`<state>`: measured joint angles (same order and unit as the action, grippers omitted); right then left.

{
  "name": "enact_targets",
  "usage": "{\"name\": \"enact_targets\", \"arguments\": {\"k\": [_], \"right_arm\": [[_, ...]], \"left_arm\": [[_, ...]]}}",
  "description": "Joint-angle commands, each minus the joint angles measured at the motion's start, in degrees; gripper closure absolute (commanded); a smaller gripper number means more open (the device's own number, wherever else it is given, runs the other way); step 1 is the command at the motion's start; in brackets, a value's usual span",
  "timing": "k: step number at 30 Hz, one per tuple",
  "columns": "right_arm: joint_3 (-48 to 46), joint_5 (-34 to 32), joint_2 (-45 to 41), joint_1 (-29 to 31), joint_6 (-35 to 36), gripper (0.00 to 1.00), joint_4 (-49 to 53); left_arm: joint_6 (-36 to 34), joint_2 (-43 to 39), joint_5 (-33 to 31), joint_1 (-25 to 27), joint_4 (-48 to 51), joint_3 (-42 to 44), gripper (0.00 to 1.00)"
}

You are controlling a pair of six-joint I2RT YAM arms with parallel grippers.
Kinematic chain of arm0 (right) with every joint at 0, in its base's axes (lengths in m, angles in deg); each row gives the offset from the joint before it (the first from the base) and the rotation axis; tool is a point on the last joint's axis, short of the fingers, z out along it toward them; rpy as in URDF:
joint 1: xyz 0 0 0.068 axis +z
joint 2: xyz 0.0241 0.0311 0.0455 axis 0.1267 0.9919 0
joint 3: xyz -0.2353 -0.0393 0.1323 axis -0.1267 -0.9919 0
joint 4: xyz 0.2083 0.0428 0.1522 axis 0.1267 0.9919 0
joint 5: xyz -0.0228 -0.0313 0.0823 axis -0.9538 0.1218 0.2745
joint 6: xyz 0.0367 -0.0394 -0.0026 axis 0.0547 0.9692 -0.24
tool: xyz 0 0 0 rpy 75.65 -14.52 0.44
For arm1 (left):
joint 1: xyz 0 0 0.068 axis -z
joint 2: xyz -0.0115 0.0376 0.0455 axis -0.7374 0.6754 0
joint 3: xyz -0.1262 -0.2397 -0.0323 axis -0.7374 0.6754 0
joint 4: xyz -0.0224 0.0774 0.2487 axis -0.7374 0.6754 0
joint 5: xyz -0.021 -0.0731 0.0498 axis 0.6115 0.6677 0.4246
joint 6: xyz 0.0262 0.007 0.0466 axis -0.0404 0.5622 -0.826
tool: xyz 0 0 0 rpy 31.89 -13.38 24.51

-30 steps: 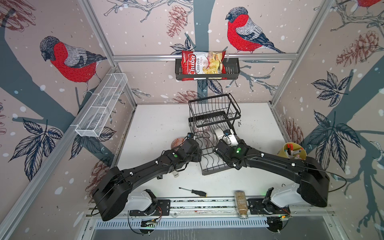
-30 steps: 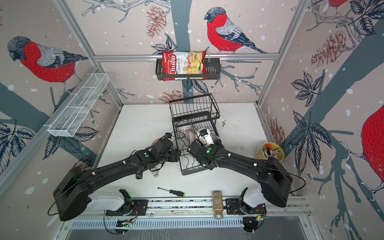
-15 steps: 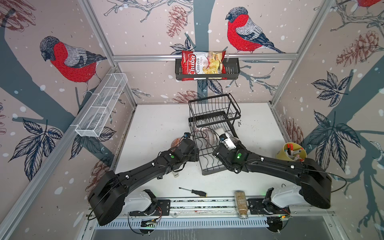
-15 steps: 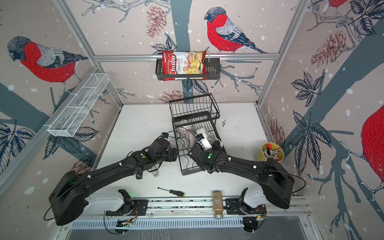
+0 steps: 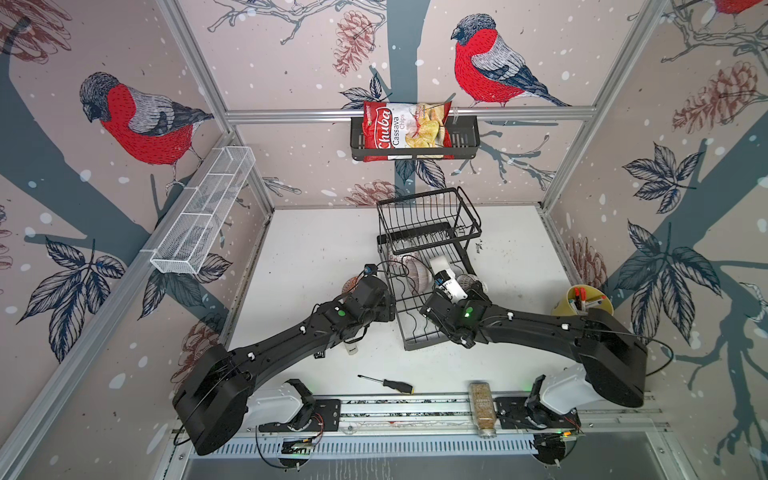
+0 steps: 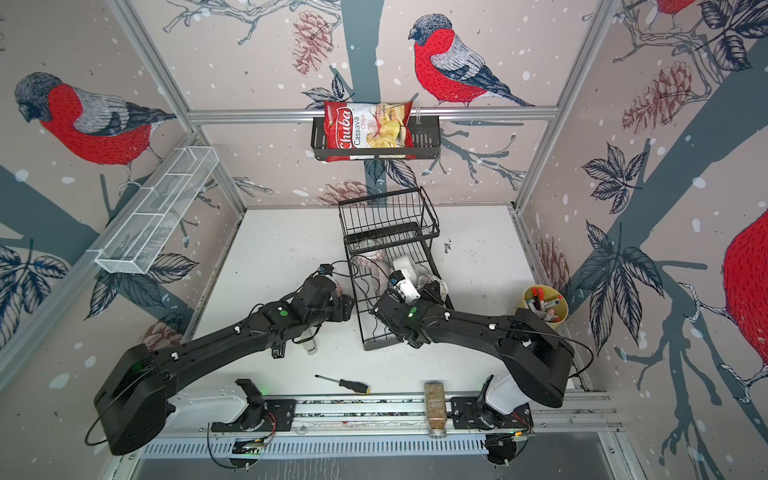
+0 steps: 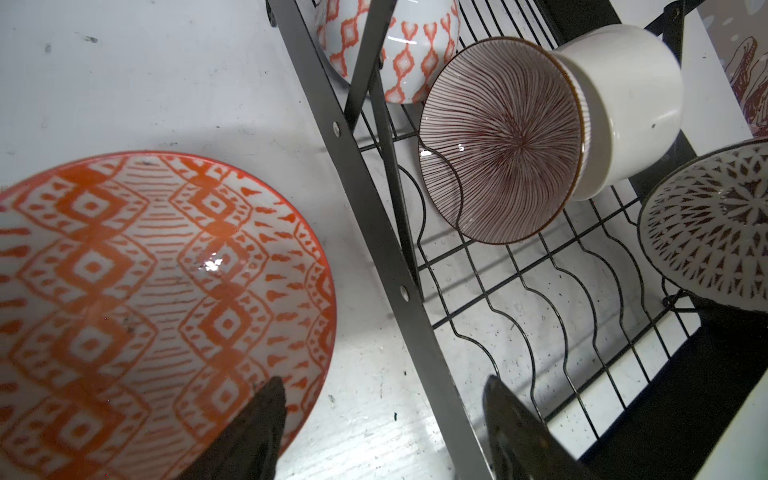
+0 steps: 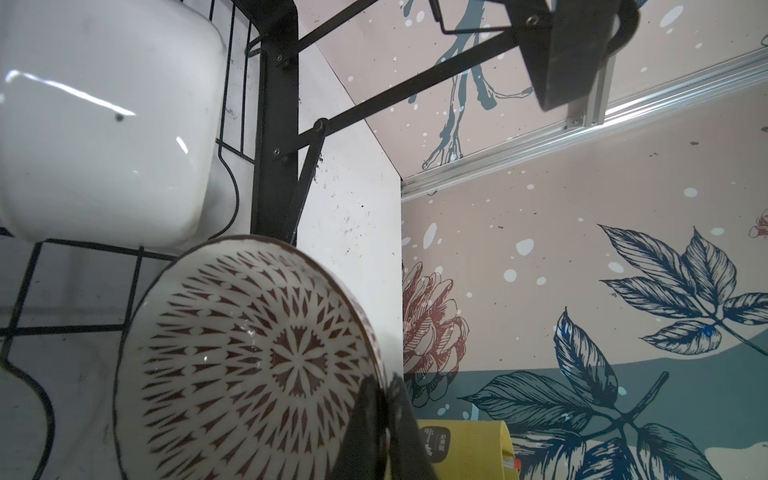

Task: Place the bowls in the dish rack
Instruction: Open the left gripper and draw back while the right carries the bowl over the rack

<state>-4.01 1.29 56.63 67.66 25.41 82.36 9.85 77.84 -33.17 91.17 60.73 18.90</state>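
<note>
One brown-patterned bowl (image 8: 249,357) is clamped in my right jaws at the dish rack's (image 7: 378,232) right edge. My left jaws gape over an orange bowl (image 7: 145,299).

Both top views look steeply down from high above the near edge of the white bench (image 5: 316,249), taking in the whole scene with the dish rack (image 5: 419,237) at centre — a near-identical pair, offset slightly sideways. The left wrist view sits close over the bench, facing the rack's lower tier and an orange-patterned bowl (image 7: 145,291) beside it. The right wrist view is closer still, looking past a brown-patterned bowl (image 8: 249,361) toward a side wall (image 8: 582,270). Both wrist views share that bowl and a plain white bowl (image 7: 623,108).
</note>
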Motion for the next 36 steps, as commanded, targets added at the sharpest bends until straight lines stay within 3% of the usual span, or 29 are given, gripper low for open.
{"name": "enact_targets", "arguments": {"k": [1, 36], "right_arm": [[-0.1, -5.1, 0.6, 0.4, -0.5, 1.0, 0.3], [2.1, -14.1, 10.7, 0.3, -6.4, 1.0, 6.8]], "left_arm": [[-0.2, -0.4, 0.9, -0.4, -2.1, 0.2, 0.25], [-0.1, -1.4, 2.5, -2.1, -3.4, 2.2, 0.26]]}}
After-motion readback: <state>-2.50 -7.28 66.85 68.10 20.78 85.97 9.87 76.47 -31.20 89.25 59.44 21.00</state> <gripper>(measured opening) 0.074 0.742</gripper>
